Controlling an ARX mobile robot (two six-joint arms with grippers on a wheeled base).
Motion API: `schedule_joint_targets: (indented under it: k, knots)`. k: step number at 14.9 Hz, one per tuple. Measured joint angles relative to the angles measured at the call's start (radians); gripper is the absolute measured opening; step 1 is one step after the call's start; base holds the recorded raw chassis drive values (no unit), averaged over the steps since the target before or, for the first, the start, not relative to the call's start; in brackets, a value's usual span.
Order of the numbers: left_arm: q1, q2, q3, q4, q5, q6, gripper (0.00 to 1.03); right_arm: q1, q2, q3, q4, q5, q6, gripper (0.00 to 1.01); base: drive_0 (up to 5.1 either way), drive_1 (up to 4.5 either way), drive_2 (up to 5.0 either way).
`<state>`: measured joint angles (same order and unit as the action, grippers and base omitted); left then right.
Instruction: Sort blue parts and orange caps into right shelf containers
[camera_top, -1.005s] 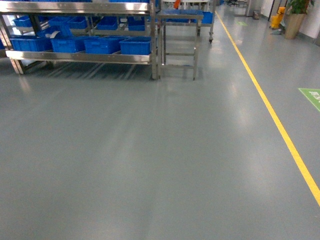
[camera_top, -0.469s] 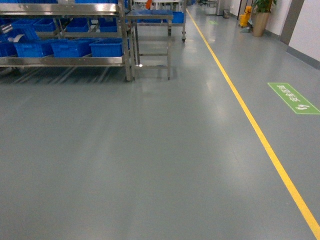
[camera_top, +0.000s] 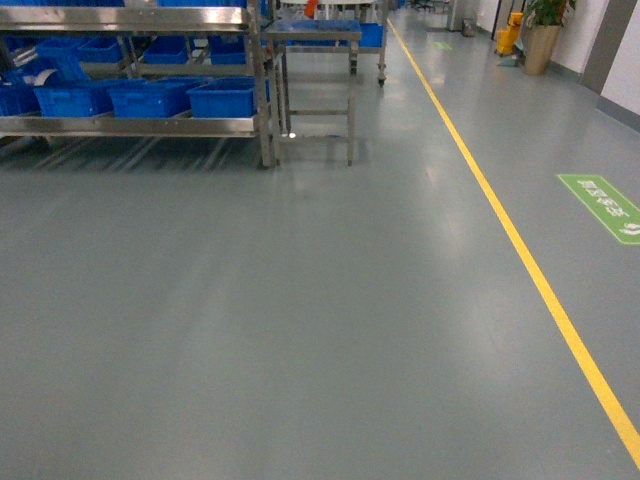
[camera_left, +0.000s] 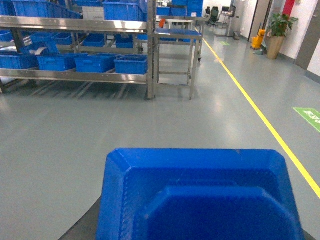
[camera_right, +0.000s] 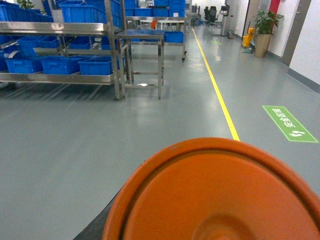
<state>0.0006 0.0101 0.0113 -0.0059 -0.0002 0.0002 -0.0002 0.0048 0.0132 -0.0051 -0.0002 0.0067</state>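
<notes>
Nearest to you: the L wrist cam is filled along its bottom edge by a blue part (camera_left: 200, 195), blocky w/ chamfered corners, right up against the lens. The R wrist cam is filled the same way by an orange cap (camera_right: 220, 195), round w/ a raised rim. The grippers are most likely clamped on the 2 pieces.

Further out, grey floor w/ a yellow line (camera_top: 520, 250) running away on the right. Right of it a green floor sign (camera_top: 605, 205) w/ white print, too blurred to read.

Far left, a steel rack (camera_top: 150, 125) w/ blue bins (camera_top: 222, 98) side by side on its lower shelf; contents not visible from here. Just right of the rack, a small steel table (camera_top: 318, 60) w/ something orange behind it. At the far end, a potted plant (camera_top: 545, 30) by the wall.
</notes>
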Motion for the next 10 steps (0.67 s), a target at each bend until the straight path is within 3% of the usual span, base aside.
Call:
schedule_joint_targets:
  k: [10]
  knots:
    - [0.000,0.000,0.000,0.000,0.000,0.000,0.41,0.000,0.000,0.000,0.002,0.000,0.000,0.42,0.0,4.31,-4.3]
